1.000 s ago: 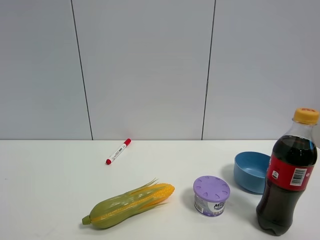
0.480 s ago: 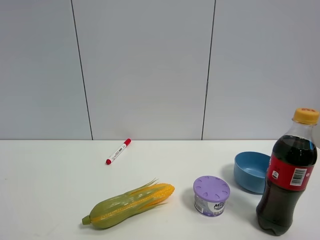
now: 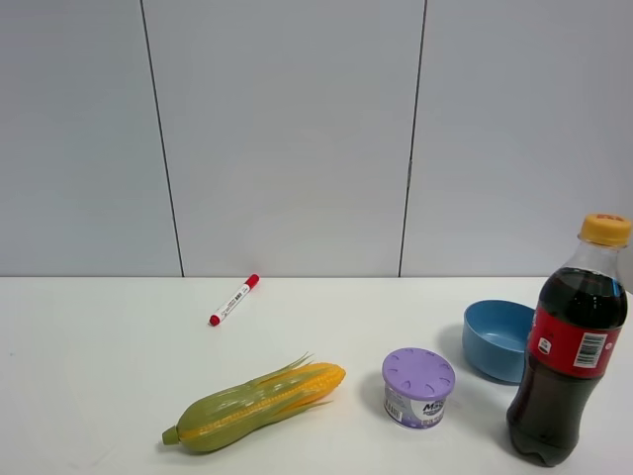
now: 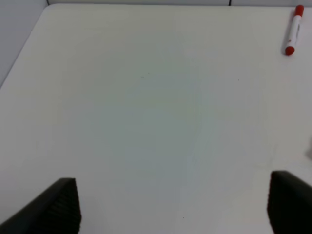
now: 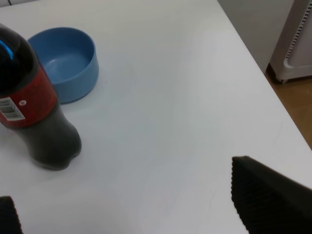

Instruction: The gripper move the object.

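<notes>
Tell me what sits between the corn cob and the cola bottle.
In the exterior high view, a purple-lidded can stands between the corn cob and cola bottle.

Lighting bright, even, diffuse; no hard glare on white table (image 3: 89,376). Exterior high view sharp throughout. Soft short shadows only: faint dark patch under corn cob (image 3: 255,404), beside purple-lidded can (image 3: 418,387), around base of cola bottle (image 3: 569,346). Small highlights on bottle shoulder. Left wrist view slightly soft, faint greenish cast mid-table; marker (image 4: 294,30) near far table edge mildly blurred. Right wrist view: bottle (image 5: 31,107) and blue bowl (image 5: 66,61) soft-edged; dark jaw tips at frame edge out of focus.
</notes>
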Tool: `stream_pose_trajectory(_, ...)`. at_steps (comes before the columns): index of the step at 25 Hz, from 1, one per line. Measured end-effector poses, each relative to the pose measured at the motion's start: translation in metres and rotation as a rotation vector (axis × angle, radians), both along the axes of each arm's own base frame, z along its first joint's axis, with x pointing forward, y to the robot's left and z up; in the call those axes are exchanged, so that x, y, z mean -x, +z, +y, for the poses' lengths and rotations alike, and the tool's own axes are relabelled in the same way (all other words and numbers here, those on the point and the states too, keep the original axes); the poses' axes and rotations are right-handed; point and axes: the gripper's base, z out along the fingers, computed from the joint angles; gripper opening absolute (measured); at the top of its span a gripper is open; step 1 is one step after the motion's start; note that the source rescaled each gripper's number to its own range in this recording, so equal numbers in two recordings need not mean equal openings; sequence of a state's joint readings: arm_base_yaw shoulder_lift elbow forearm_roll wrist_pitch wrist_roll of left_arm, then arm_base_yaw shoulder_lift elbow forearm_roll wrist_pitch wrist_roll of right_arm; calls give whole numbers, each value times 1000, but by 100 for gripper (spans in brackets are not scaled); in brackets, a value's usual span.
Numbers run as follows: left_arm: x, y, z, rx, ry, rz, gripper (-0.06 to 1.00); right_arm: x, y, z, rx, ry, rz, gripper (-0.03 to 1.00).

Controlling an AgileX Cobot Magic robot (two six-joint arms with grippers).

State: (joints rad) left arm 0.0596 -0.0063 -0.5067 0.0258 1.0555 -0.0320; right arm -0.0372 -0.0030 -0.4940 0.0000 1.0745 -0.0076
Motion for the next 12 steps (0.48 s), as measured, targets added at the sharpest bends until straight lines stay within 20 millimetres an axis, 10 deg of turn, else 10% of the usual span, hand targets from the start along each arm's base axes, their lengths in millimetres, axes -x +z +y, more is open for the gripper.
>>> stream_pose_trajectory(12,0,0,0,0,0,0,100,0,0,0,0,0,0,78)
